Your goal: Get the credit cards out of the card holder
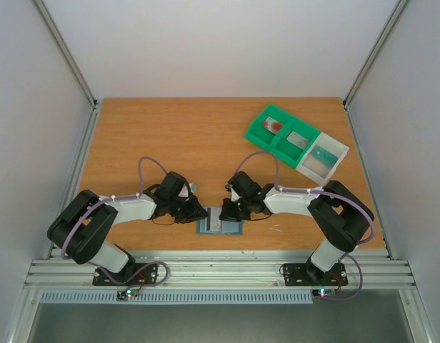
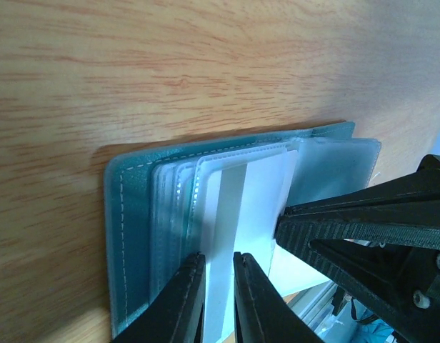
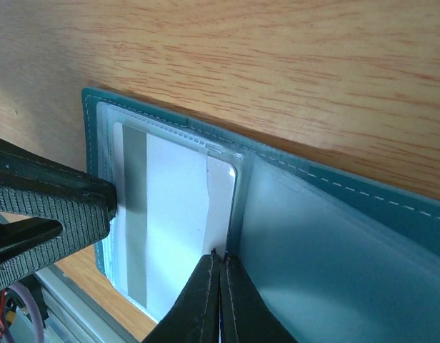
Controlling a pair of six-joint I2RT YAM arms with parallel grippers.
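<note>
A wooden table with a warm orange-brown grain is seen from above, enclosed on three sides by plain white walls: a back wall, a left wall and a right wall. The back corners are marked by two slanting metal posts. The near edge of the table is bordered by a ribbed aluminium rail, below which a pale slotted strip and a dull grey surface are visible. The scene is lit evenly and softly, and only faint shadows are cast. The same wood grain is shown close up in both wrist views.
</note>
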